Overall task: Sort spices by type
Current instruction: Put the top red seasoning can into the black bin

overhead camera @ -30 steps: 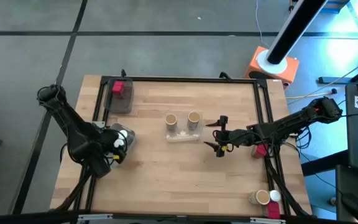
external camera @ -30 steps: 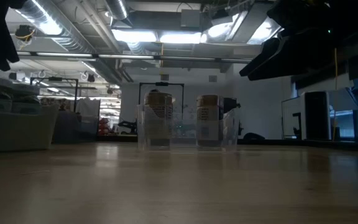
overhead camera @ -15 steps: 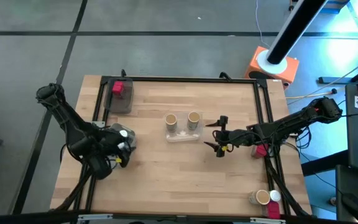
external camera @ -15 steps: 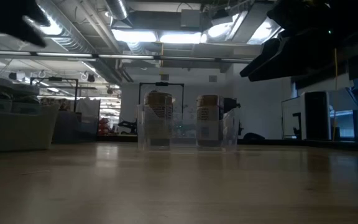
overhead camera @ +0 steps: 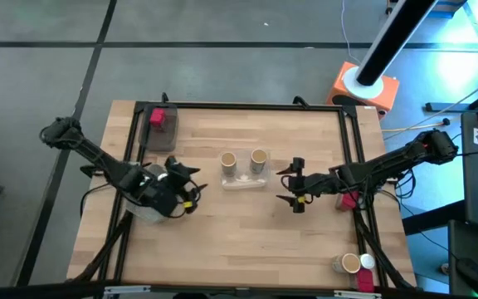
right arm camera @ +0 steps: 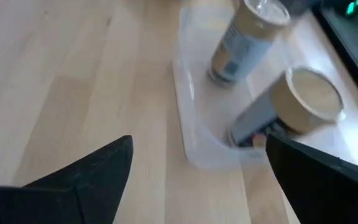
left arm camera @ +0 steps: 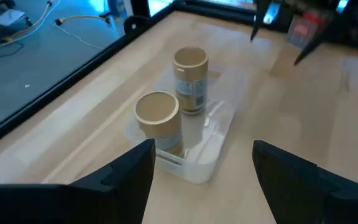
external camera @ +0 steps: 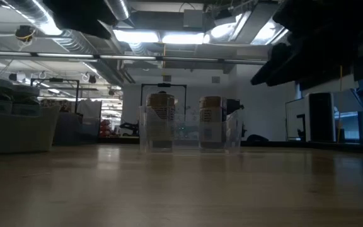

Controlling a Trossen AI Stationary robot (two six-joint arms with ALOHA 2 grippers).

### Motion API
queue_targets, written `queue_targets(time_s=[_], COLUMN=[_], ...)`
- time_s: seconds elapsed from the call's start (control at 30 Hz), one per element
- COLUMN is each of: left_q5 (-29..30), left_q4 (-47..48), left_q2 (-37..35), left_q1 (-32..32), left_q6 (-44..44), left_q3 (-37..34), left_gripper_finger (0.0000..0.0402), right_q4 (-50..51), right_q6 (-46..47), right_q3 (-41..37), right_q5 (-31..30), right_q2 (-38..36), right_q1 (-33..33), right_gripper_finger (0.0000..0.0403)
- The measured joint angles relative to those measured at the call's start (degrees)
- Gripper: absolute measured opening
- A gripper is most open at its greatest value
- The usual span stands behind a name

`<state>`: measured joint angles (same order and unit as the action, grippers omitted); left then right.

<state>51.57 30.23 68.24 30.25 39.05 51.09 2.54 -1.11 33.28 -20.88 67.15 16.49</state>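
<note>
near edge: a tan jar (overhead camera: 348, 263) and a white-capped one (overhead camera: 366, 262) sat unsorted at the table's corner | middle: left gripper (overhead camera: 191, 188) and right gripper (overhead camera: 293, 186) both spread, empty, flanking the clear tray (overhead camera: 245, 182) holding two tan jars (overhead camera: 243, 159) | far: red jar (overhead camera: 158, 117) in its tray; perhaps another red one (overhead camera: 348, 200) under the right arm | roughly half done

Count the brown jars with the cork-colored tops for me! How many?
3. Two tan jars stand side by side in the clear tray mid-table; a third sits off the table's near right corner. More may be hidden.
</note>
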Motion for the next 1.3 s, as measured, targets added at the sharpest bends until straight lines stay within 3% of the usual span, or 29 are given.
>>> queue_targets(time_s=[0.23, 0.67, 0.9, 1.03, 1.3], left_q5=[-6.9, -7.4, -7.4, -7.5, -7.5], left_q4=[-11.3, -27.7, -27.4, -27.4, -27.5], left_q2=[7.8, 21.9, 22.4, 22.4, 22.4], left_q1=[-5.2, -10.1, -12.0, -12.0, -12.0], left_q6=[-11.4, -24.3, -28.9, -31.0, -31.8], left_q3=[-0.1, -0.1, -0.1, -0.1, -0.1], left_gripper_finger=[0.0253, 0.0253, 0.0253, 0.0253, 0.0253], right_q4=[23.5, 59.7, 71.3, 73.1, 74.7], right_q6=[7.5, 28.6, 45.8, 55.4, 60.0], right_q3=[9.1, 23.4, 24.1, 24.1, 23.6], right_q5=[1.5, 12.6, 21.2, 23.7, 31.3], right_q2=[-2.2, -2.2, -2.1, -2.0, -1.6], right_q1=[0.0, 0.0, 0.0, 0.1, 0.2], right_gripper_finger=[0.0365, 0.0365, 0.0365, 0.0365, 0.0365])
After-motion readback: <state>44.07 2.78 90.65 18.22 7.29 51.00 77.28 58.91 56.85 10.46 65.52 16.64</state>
